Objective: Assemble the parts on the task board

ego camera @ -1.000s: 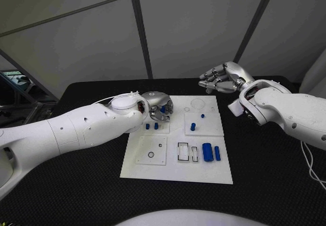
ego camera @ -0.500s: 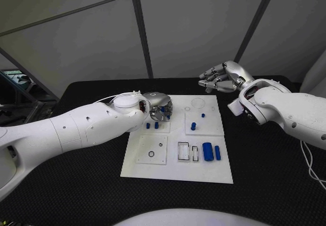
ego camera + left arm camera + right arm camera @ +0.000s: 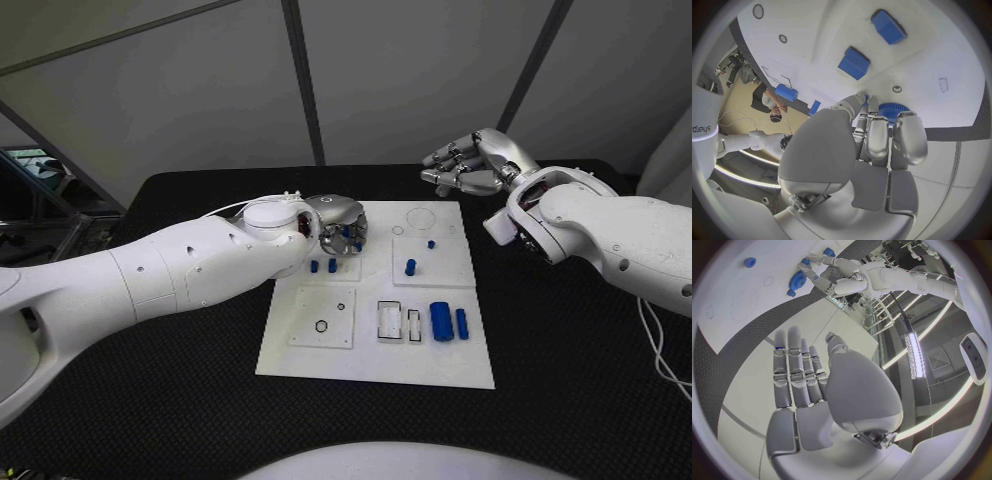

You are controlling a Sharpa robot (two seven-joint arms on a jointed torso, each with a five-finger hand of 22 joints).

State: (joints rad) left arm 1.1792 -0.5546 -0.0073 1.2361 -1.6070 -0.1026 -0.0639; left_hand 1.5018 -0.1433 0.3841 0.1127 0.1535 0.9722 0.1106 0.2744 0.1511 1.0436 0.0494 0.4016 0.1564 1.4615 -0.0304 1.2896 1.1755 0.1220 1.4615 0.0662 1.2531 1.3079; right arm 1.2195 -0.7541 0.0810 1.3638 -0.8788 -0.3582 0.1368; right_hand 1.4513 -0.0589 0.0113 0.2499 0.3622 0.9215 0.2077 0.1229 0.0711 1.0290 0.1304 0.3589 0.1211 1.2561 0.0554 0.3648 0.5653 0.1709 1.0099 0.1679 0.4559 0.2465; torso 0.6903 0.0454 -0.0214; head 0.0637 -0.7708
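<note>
Parts of blue plastic are spread over the white task board (image 3: 433,365), which lies in the middle of the black table (image 3: 577,400). A blue toothed gear (image 3: 893,111) sits at the board's far left corner, under the fingertips of the left hand (image 3: 335,225), whose fingers curl down around it and touch it. Two small blue pegs (image 3: 323,267) stand just in front of that hand. Another peg (image 3: 410,268) stands near the board's centre, and two larger blue blocks (image 3: 449,324) lie side by side toward the near right. The right hand (image 3: 469,165) hangs above the table beyond the board's far right corner, fingers apart, grasping nothing.
</note>
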